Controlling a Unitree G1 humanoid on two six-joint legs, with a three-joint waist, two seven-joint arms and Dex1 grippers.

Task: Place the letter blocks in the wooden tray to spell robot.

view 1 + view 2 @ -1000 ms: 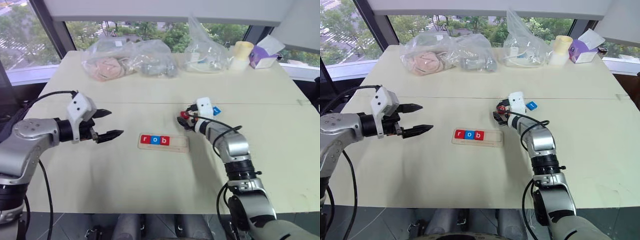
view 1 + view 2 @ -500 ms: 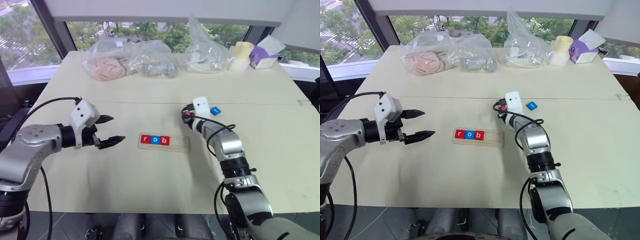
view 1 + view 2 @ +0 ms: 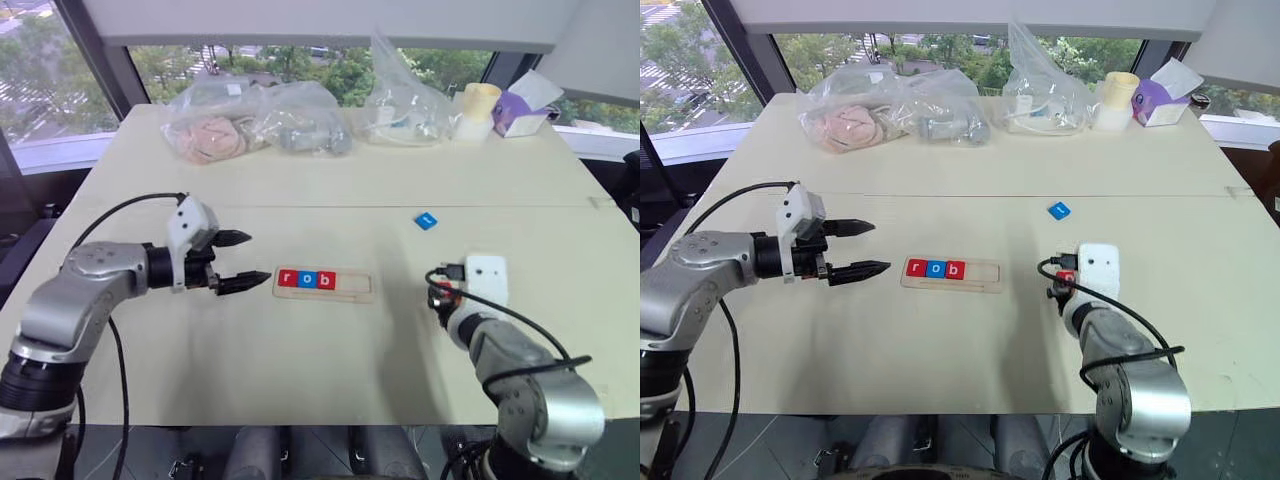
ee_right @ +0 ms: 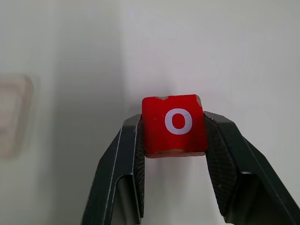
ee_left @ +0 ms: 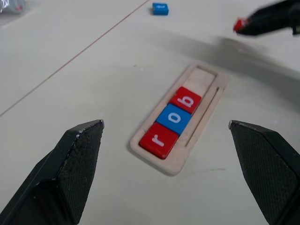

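The wooden tray point(image 3: 360, 294) lies mid-table holding a red "r" point(image 3: 288, 279), a blue "o" point(image 3: 306, 280) and a red "b" point(image 3: 324, 281); its right part is bare. My right gripper point(image 4: 173, 140) is shut on a red "o" block point(image 4: 174, 124), held above the table to the right of the tray and near the front. A blue block point(image 3: 426, 220) lies alone farther back on the right. My left gripper point(image 3: 240, 262) hovers open just left of the tray, its fingers point(image 5: 70, 168) spread wide and pointing at it.
Clear plastic bags point(image 3: 258, 118) with soft items lie along the far edge, next to a paper-cup stack point(image 3: 480, 108) and a purple tissue box point(image 3: 518, 112). A seam point(image 3: 300, 207) runs across the table behind the tray.
My right gripper closed on the red "o" block and drew it back from beside the blue block toward the front right. My left gripper edged right toward the tray.
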